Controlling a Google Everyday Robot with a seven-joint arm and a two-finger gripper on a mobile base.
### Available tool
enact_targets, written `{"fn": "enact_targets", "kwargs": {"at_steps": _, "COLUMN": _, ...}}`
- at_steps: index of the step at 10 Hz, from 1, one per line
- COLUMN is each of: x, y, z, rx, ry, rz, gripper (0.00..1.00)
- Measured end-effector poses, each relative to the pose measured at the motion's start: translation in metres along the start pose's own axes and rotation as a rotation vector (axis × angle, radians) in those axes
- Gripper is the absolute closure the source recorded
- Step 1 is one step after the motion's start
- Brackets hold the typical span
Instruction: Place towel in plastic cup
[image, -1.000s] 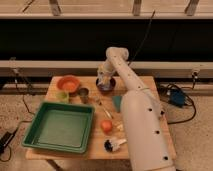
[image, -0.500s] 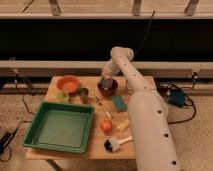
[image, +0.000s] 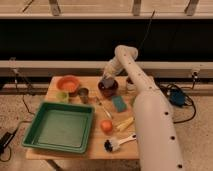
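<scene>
Towel (image: 106, 83), soft, light and limp, lay at the far middle of the table (image: 98, 150), bunched in the dark bowl (image: 109, 92), best taken by a top fold, where the gripper (image: 106, 78) appeared pinched closed on it; the green cup (image: 62, 96) stood well left.

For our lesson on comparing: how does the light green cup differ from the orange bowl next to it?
The orange bowl is wider and shallower; the plastic cup is small and narrow. The bowl is orange, the cup light green. The bowl sits farther back, the cup nearer the green tray. Both stand upright. The gripper, shut, is over the dark bowl, away from both.
</scene>
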Motion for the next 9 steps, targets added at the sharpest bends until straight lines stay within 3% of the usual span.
{"fn": "enact_targets", "kwargs": {"at_steps": 3, "x": -0.016, "y": -0.024, "z": -0.036, "rx": 0.025, "ry": -0.039, "rz": -0.057, "gripper": 1.0}}
{"fn": "enact_targets", "kwargs": {"at_steps": 5, "x": -0.038, "y": -0.037, "z": -0.064, "rx": 0.037, "ry": -0.079, "rz": -0.121, "gripper": 1.0}}
{"fn": "enact_targets", "kwargs": {"at_steps": 7, "x": -0.075, "y": -0.039, "z": -0.08, "rx": 0.037, "ry": -0.142, "rz": -0.188, "gripper": 1.0}}
{"fn": "enact_targets", "kwargs": {"at_steps": 9, "x": -0.104, "y": -0.034, "z": -0.082, "rx": 0.03, "ry": -0.186, "rz": -0.224, "gripper": 1.0}}
